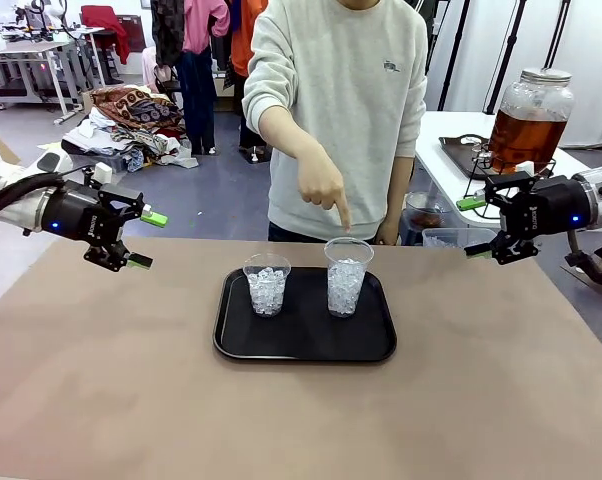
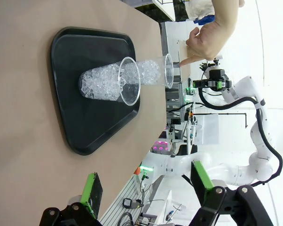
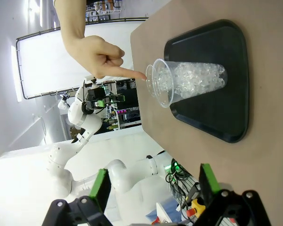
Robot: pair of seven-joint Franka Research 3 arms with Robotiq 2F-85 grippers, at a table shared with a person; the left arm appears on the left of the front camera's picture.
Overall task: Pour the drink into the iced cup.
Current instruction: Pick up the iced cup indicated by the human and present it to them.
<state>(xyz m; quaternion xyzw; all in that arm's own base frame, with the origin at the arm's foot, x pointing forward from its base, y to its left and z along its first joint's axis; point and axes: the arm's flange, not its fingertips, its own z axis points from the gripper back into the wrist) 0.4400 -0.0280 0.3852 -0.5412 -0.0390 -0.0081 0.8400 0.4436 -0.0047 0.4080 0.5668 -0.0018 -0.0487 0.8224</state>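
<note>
Brown tabletop (image 1: 101, 400) mid-frame: tray (image 1: 306, 337) holds iced lt cup (image 1: 267, 286) and rt cup (image 1: 348, 280); person's hand (image 1: 324, 185) points at rt cup, marking my target, I reckon. Drink (image 1: 524, 138) sits in jar (image 1: 533, 98), upper right. Left gripper (image 1: 147, 240), right gripper (image 1: 474, 227): jaws wide, empty.

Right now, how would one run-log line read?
left gripper: open, empty | right gripper: open, empty | hand: pointing at taller cup | tray: shorter cup too, ice in both

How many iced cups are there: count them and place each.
2. A shorter cup stands left on the black tray; a taller cup stands right of it, below the person's pointing finger.
</note>
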